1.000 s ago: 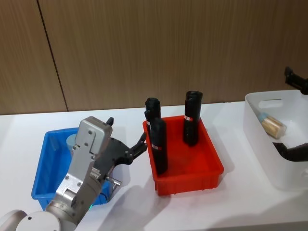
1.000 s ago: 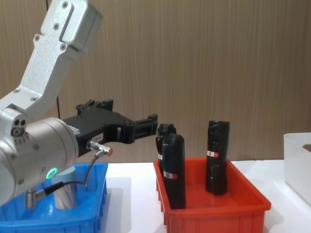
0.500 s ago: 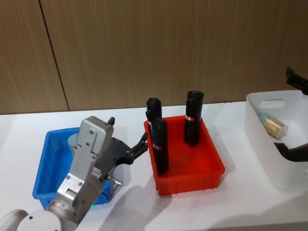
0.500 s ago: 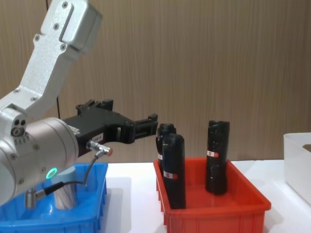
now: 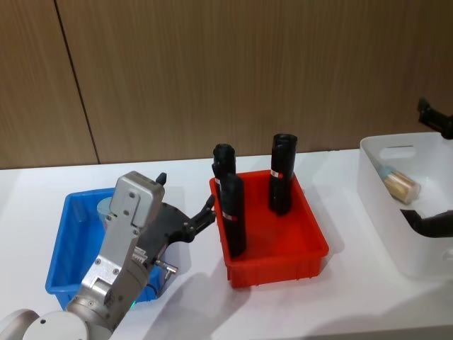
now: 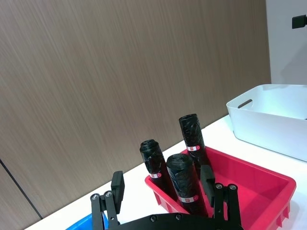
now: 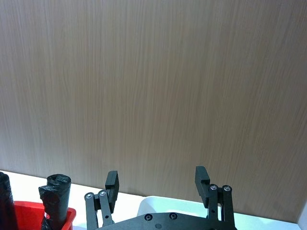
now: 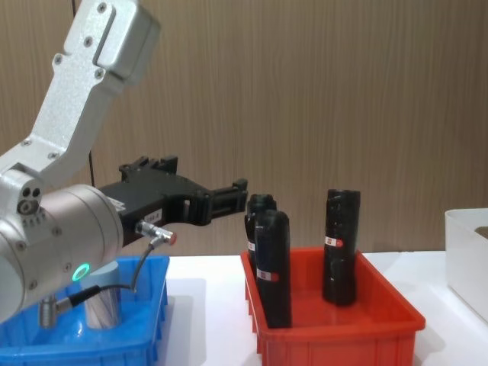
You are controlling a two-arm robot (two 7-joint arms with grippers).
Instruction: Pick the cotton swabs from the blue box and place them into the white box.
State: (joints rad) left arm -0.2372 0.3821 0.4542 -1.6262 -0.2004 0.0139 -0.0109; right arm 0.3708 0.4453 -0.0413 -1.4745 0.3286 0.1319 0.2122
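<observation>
The blue box (image 5: pixel 62 249) sits at the table's left with one jar of cotton swabs (image 5: pixel 106 207) upright in it; from the chest the jar (image 8: pixel 101 302) shows behind my left arm. My left gripper (image 5: pixel 185 195) hovers open and empty over the box's right rim, pointing toward the red bin (image 6: pixel 162 181). The white box (image 5: pixel 391 212) stands at the far right with another jar of cotton swabs (image 5: pixel 399 183) lying on its side inside. My right gripper (image 7: pixel 158 179) is open and empty, held above the white box and facing the wood wall.
A red bin (image 5: pixel 287 244) between the two boxes holds three tall black cylinders (image 5: pixel 233 212) with red-white labels. A wood-panel wall closes the back. Bare white table runs along the front edge and between the bins.
</observation>
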